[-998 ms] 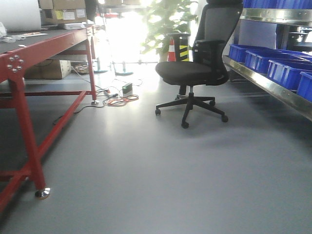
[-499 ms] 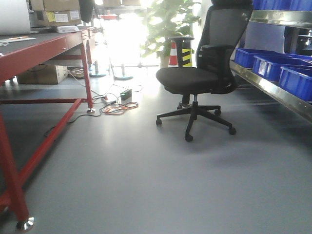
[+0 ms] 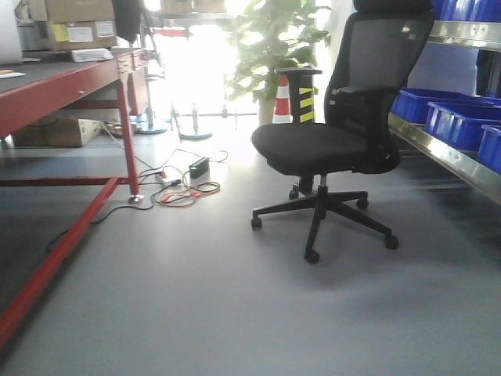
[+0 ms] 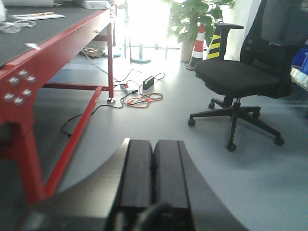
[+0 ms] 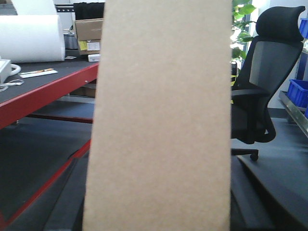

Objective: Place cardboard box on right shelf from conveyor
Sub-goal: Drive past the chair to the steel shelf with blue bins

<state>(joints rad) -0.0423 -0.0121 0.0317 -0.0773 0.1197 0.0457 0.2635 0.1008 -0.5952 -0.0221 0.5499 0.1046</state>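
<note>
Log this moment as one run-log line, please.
right gripper: shut on cardboard box | left gripper: shut, empty | right shelf: beside office chair | cardboard box not shelved

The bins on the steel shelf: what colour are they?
The bins are blue, clearest in the front-facing view.

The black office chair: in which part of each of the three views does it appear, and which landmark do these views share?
Front view: the chair stands right of centre, near the middle.
Left wrist view: upper right, on the grey floor.
Right wrist view: far right, its left part hidden behind the cardboard box.
Shared landmark: the red table, on the left in every view.
</note>
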